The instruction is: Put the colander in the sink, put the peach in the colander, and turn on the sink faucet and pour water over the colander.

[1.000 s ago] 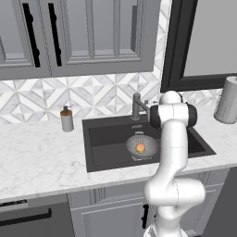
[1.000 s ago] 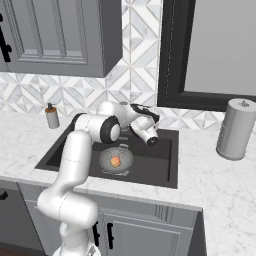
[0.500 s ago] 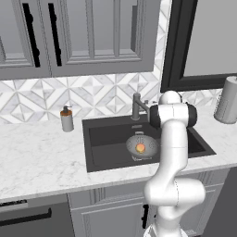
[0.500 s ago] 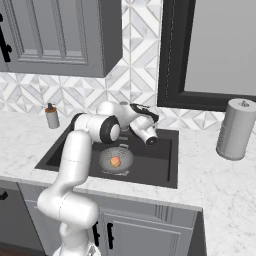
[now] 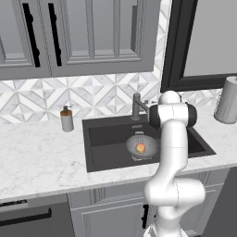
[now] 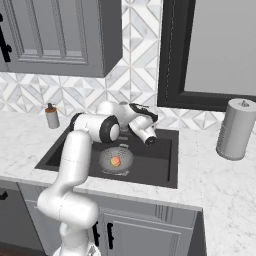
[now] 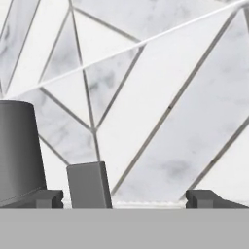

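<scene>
1. Reaching toward the back of the sink [image 5: 192, 139], the white arm is holding its gripper [image 6: 149, 141] near the sink faucet [image 5: 137, 105], with the fingers [image 7: 51, 198] spread wide and gripping nothing.
2. Looking along the hand, the camera is showing the tiled wall close ahead, a dark upright cylinder at the left edge that is probably the faucet post, and a small grey tab beside it that may be the lever; I cannot tell for certain.
3. Risking a miss: the tab is sitting just inside the left fingertip and not centred, so a push or pinch from here could be slipping past it and leaving the water off.
4. Risking a bump: the wall is looking close, so driving forward could be pressing the fingers into the tiles or the post.
5. Risking a bad pour: if the spout is not angled over the bowl, a stream could be falling onto the bare basin floor.
6. Sitting upright in the sink, the colander [image 5: 142, 146] is holding the peach [image 5: 140, 147] in its middle; no water is running yet.
7. Standing on the counter [image 5: 37, 157] left of the sink, a soap bottle [image 5: 67, 119] is staying well apart from the arm.
</scene>
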